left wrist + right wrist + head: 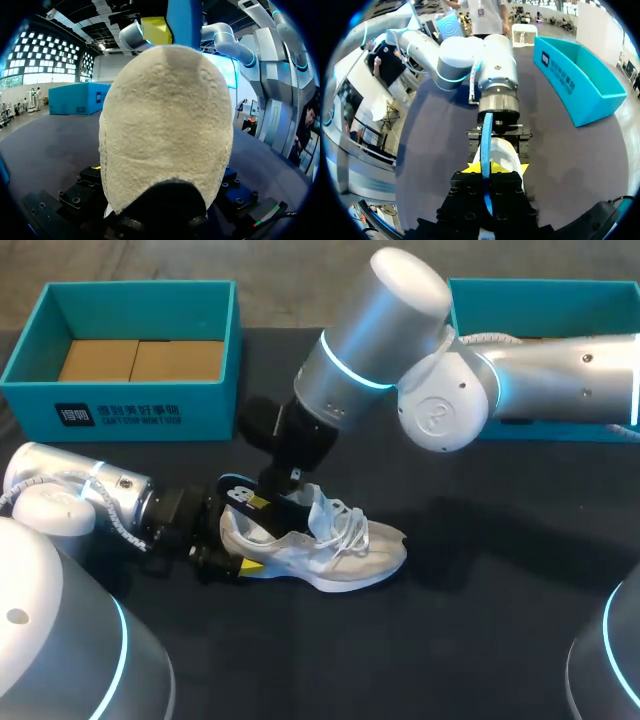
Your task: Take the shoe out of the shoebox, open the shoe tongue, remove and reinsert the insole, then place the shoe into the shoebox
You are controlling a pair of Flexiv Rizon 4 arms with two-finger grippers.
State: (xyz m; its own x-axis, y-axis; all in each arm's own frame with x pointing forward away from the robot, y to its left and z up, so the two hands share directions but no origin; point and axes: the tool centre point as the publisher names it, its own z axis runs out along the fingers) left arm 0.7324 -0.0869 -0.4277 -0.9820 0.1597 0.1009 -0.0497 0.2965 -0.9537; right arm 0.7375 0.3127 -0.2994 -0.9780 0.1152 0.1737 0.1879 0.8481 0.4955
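Sneaker [345, 550] position: standing upright on its sole on the black table [480, 620] at the centre of the head view, toe toward the right of the frame and white laces [352, 525] loose over the upper. The left gripper [238, 538] is closed on the sneaker at the heel, with one finger on each side. In the left wrist view the cream heel [167, 130] fills the space between the finger mounts. The right gripper [272, 490] sits directly above the heel opening, its fingers closed nearly together on the blue insole [238, 490]. In the right wrist view the insole [486, 140] stands edge-on between the two fingers and runs ahead of them toward the heel [502, 155]. In the left wrist view one yellow fingertip [156, 30] of the right gripper lies against the insole [185, 20] above the heel. The left arm [80, 495] enters from the left edge and the right arm [540, 380] from the right edge, reaching past the middle. A teal shoebox [130, 405] with a cardboard insert [140, 360] stands at the upper left. A second teal box [540, 300] stands at the upper right, partly behind the right arm.
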